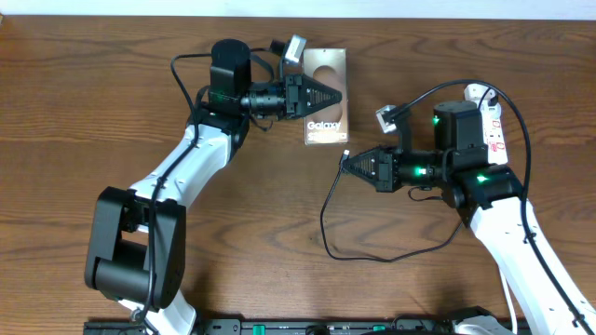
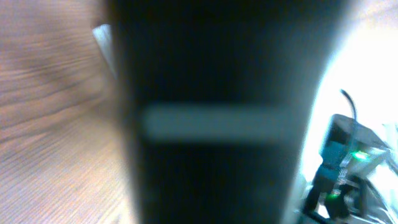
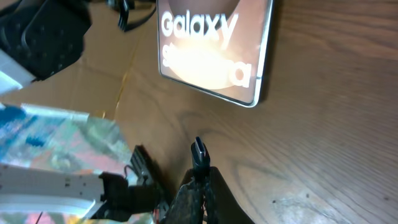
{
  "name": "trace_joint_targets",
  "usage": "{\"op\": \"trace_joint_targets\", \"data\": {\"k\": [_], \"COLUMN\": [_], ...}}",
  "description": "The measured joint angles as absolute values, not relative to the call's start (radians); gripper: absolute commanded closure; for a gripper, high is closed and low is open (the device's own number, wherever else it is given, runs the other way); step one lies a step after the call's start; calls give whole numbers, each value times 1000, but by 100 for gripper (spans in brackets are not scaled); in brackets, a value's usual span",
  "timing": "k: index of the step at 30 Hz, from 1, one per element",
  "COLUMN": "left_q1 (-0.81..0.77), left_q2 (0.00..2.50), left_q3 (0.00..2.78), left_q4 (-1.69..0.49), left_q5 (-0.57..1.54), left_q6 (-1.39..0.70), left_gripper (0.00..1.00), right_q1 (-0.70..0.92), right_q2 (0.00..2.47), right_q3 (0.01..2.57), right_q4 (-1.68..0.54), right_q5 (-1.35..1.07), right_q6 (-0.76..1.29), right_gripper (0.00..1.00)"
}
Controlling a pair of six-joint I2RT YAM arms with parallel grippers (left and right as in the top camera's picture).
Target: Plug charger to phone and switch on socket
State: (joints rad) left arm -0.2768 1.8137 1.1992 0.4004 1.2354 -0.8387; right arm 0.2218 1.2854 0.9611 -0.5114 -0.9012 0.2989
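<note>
My left gripper holds the phone [image 1: 328, 128] up above the table with its bronze screen and white "Galaxy" text facing up; the right wrist view shows its near end [image 3: 214, 50]. My left gripper [image 1: 332, 96] is shut on the phone, its tips resting over the middle of the phone's screen. In the left wrist view a dark blur fills the middle of the frame. My right gripper [image 1: 348, 165] is shut on the charger, whose small black plug tip [image 3: 199, 152] sticks out of the fingers, pointing at the phone's near end a short way off. The charger's thin black cable [image 1: 324, 219] loops over the table. The white socket [image 1: 495, 135] lies at the right, partly under my right arm.
The brown wooden table [image 1: 112, 112] carries both arms. My left arm's base [image 1: 197, 330] stands at the front left. My right arm [image 1: 521, 233] runs along the right side, over the socket's end.
</note>
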Motion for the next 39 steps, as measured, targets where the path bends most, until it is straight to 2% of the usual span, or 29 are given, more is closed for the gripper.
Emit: {"op": "trace_joint_targets", "data": {"k": [6,12,20,21,22,23,26,33,39], "left_q1": [-218,-176,-174,-174,-174,-174,-174,-171,-170], "left_q2": [1814,1814,1814,1814,1814,1814,1814,1814,1814], "left_q3": [1199,1199,1199,1199,1199,1199,1199,1199,1199], "left_q4": [176,110,35,30,30,30,28,-46,-111], "left_q5": [1126,1071,1034,1032,1030,1026,1008,944,915], "left_q6": [-724,-661,-623,-620,-616,-611,-601,-597,-581], "left_gripper": [93,93,93,93,93,93,93,93,93], "right_q1": [165,161,161,160,160,160,162,263,393], "right_q2": [1285,1329,1542,1559,1580,1610,1666,1834,1949], "right_q3": [972,977,977,977,979,989,1030,1190,1219], "right_q4": [-749,-977,-946,-925,-904,-889,-884,-734,-553], "right_q5": [-709,-318,-6,0,0,-15,-57,-98,-65], "right_q6": [267,261,327,332,338,353,360,422,548], "right_gripper": [99,99,99,96,87,70,49,44,41]}}
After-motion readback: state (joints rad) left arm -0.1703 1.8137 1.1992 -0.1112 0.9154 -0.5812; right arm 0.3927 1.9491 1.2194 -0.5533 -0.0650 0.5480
